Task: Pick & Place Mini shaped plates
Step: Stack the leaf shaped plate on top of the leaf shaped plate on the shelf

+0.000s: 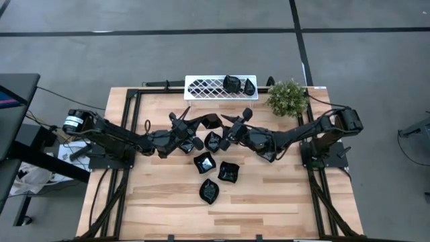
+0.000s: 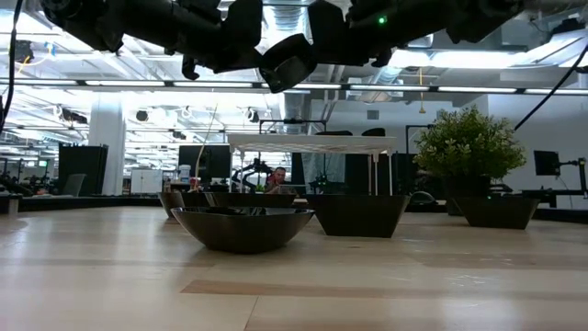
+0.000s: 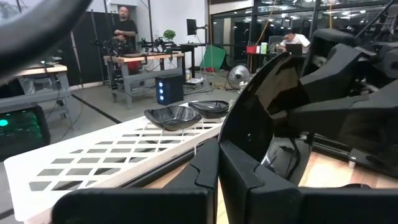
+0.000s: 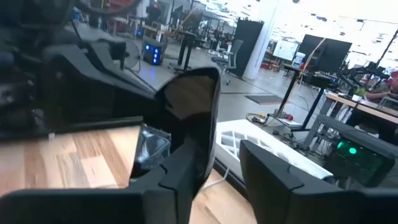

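Note:
One mini shaped plate [image 1: 211, 121], glossy black, hangs in the air above the table's middle, standing on edge. My left gripper [image 1: 200, 124] is shut on it from the left. My right gripper [image 1: 227, 126] faces it from the right, open, with one finger on each side of the plate's other rim [image 4: 198, 93]. Several more black plates lie on their bases on the wood below [image 1: 205, 162] [image 1: 228, 172] [image 1: 209, 191]. Two plates [image 1: 232, 83] sit on the white lattice rack [image 1: 208, 87]. My left gripper pinches the plate's rim [image 3: 239, 149] between its two fingers, on the plate's left side. The fingers come level from the table's left. The plate stands upright on edge beyond the fingertips, lifted clear of the table. My right gripper has one finger [image 4: 180, 180] close along the plate's face; whether it touches, I cannot tell. A gap shows between the plate and the other finger [image 4: 273, 174].
A green potted plant [image 1: 287, 97] stands at the far right, next to the rack. In the low view, plates [image 2: 242, 227] [image 2: 358, 213] sit under the two grippers. Bare wood lies along the near edge [image 1: 215, 222]. People stand in the room beyond the table.

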